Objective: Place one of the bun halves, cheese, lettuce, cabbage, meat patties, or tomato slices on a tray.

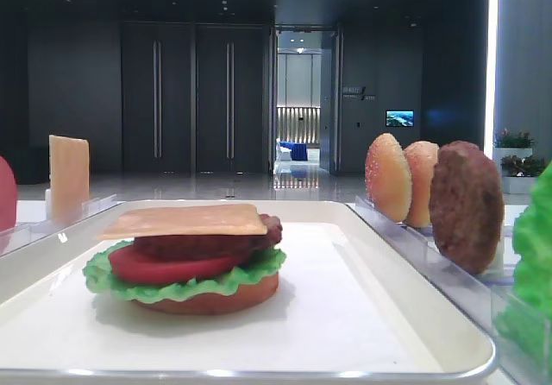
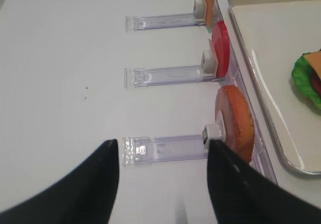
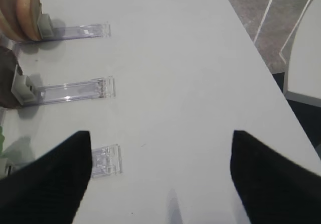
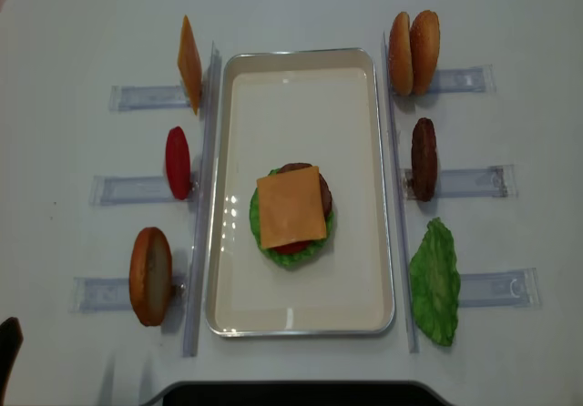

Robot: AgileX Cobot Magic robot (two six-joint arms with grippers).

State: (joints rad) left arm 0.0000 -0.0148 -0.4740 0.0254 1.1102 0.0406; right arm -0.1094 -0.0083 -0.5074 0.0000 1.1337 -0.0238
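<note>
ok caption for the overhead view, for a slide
Cheese tops the half-built burger on the tray, spare ingredients standing in racks either side.

Count: 1 tray (image 4: 301, 326); 2 cheese slices (image 4: 291, 207); 2 tomato slices (image 4: 178, 162); 2 meat patties (image 4: 424, 158); 2 lettuce leaves (image 4: 435, 283); 4 bun halves (image 4: 413, 53); 6 clear holder racks (image 4: 474, 182).

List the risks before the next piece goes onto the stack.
1. The cheese lies skewed on the stack, one corner overhanging, so a bun set on top may tilt or slide it.
2. The spare bun halves stand on edge in the racks; a sloppy grasp could tip one over.
3. The stack sits only slightly off-centre on the tray.
</note>
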